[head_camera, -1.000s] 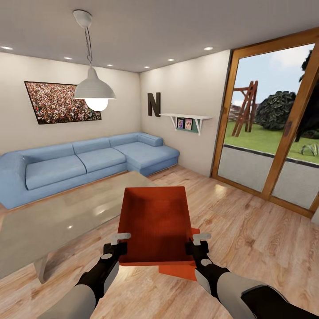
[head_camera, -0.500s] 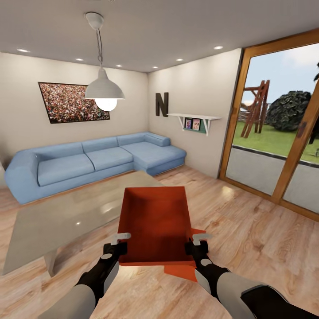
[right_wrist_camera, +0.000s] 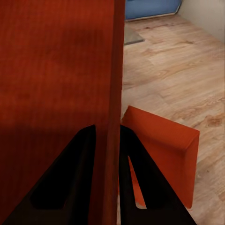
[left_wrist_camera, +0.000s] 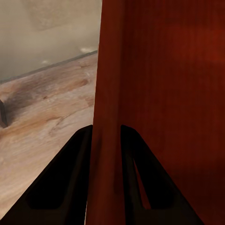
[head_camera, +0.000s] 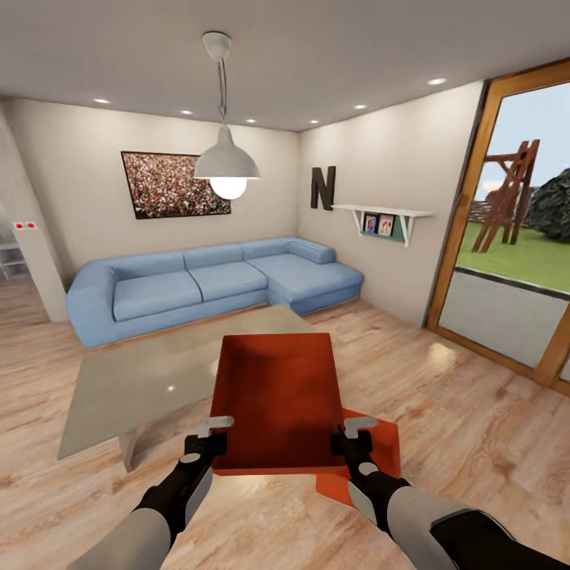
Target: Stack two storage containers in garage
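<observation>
The robot stands in the living room holding one storage container (head_camera: pixel 275 400) out in front of it, open top up, lifted clear of the wood-plank flooring (head_camera: pixel 475 427). The left gripper (head_camera: pixel 212 431) is pinched onto the bin's left wall, near the corner closest to the robot; in the left wrist view its two dark fingers (left_wrist_camera: pixel 70 183) sit one on each side of that red-orange wall (left_wrist_camera: pixel 107 140), closed tight against it. The right gripper (head_camera: pixel 356 431) does the same on the right wall, and the right wrist view shows its fingers (right_wrist_camera: pixel 75 178) straddling the thin wall edge (right_wrist_camera: pixel 112 117).

The second storage container (head_camera: pixel 372 463) lies on the planks just below and slightly outside the right gripper, partly hidden under the held bin. Beyond the left gripper stands the glass-topped coffee table (head_camera: pixel 142 380), with the blue sofa (head_camera: pixel 214 281) farther off behind it.
</observation>
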Available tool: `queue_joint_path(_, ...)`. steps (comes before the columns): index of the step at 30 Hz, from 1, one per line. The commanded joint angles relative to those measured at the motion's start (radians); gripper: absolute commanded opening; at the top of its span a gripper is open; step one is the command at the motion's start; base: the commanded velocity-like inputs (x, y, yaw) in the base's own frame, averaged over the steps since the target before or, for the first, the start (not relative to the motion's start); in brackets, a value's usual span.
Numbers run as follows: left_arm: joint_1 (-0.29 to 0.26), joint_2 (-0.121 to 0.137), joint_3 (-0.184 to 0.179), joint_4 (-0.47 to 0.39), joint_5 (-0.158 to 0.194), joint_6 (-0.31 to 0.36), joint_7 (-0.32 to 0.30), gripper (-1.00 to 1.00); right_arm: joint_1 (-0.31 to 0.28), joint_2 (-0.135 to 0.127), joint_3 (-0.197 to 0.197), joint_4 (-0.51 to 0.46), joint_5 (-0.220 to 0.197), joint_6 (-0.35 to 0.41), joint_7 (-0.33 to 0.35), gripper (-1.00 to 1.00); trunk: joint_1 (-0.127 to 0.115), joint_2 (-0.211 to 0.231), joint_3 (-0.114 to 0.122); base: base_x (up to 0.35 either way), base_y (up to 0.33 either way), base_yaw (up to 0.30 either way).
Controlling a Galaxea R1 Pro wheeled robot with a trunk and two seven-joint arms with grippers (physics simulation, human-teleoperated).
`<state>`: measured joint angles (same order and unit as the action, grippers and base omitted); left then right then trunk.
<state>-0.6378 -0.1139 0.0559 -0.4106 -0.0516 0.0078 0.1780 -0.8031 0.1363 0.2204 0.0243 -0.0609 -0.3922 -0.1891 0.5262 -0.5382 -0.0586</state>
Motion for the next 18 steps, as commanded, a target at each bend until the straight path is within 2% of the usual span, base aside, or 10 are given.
queue_joint_path(1,0.000,0.005,0.013,0.003,-0.005,0.001,0.028,-1.00,-0.002,0.000,-0.033,-0.001,-0.015,-0.010,-0.007,-1.00,0.000,-0.002,-0.001,0.000,0.000,0.272)
queue_joint_path(18,0.000,0.004,0.013,0.003,-0.005,0.001,0.028,-1.00,-0.002,0.000,-0.032,-0.001,-0.014,-0.010,-0.007,-1.00,0.000,-0.002,0.007,0.000,0.000,0.272)
